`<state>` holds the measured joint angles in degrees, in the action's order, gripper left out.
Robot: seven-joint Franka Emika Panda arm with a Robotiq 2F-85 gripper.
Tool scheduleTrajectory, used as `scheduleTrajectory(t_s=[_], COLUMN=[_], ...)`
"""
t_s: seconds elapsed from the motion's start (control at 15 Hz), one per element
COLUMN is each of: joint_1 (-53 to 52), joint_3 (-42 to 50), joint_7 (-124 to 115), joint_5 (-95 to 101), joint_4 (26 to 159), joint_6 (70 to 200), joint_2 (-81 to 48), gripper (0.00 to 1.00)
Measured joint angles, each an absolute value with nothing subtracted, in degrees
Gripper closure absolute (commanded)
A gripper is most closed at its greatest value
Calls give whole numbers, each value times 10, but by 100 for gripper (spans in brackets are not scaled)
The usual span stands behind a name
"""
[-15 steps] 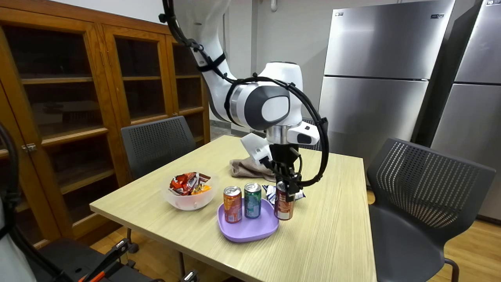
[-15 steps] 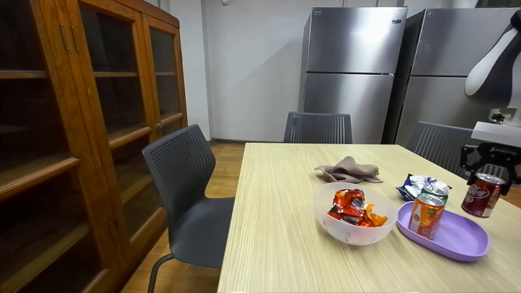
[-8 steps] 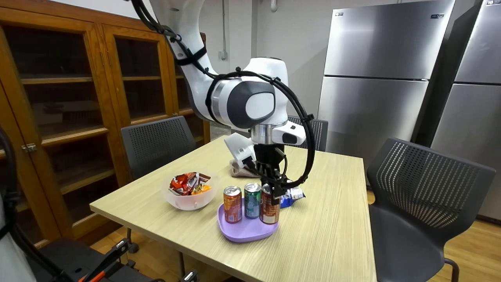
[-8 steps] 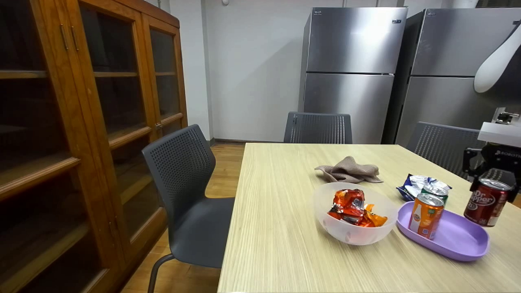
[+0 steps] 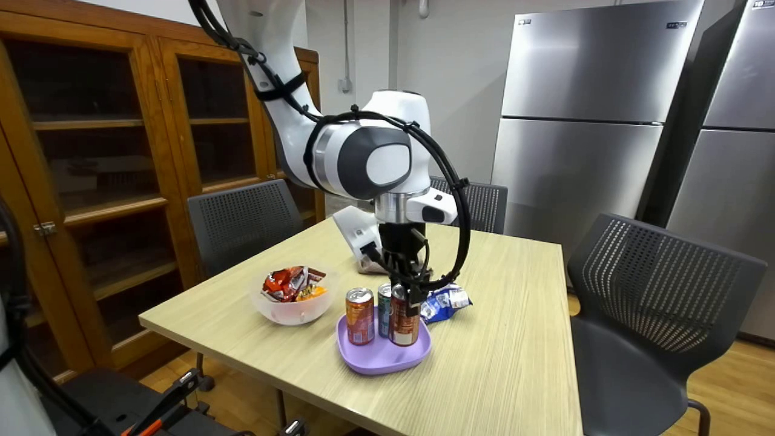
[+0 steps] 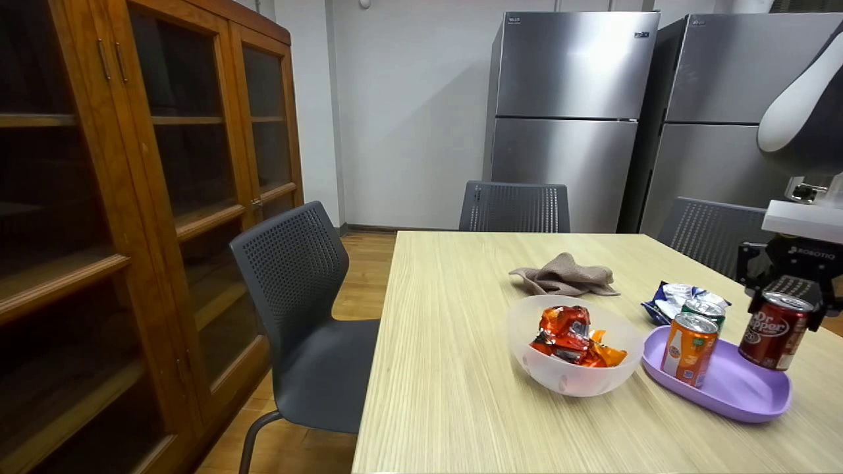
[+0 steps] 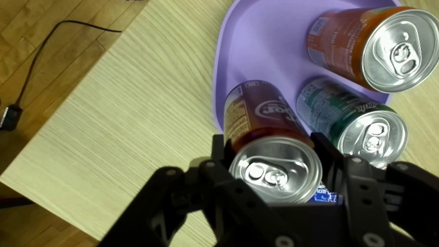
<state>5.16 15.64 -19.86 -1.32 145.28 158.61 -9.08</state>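
My gripper (image 7: 269, 147) is shut on a dark red Dr Pepper can (image 7: 264, 113), one finger on either side below its silver lid. The can (image 6: 774, 336) stands upright over the lilac tray (image 5: 381, 360); whether its base touches the tray I cannot tell. A green Sprite can (image 7: 325, 103) stands on the tray close beside the right finger. In an exterior view the held can (image 5: 404, 324) partly covers that green can (image 5: 384, 312). An orange can (image 7: 337, 44) stands farther along the tray, upright in both exterior views.
A translucent bowl (image 6: 579, 382) of wrapped snacks stands beside the tray. A blue and white packet (image 5: 445, 303) lies behind the cans, with a brown cloth (image 6: 566, 276) farther back. Chairs (image 5: 642, 315) surround the wooden table (image 5: 496, 363).
The gripper has carried the Dr Pepper can from beside the tray to over it, beside the green can. The grip looks the same, and the other cans have stayed put.
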Motion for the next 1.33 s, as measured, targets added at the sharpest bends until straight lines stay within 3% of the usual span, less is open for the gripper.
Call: scheduleTrajectory(t_s=[1.33], joint_1=[51], joint_3=[131], joint_7=[-199], joint_5=[-20], joint_4=[1452], joint_6=[1590], joint_2=[-126], gripper=[62])
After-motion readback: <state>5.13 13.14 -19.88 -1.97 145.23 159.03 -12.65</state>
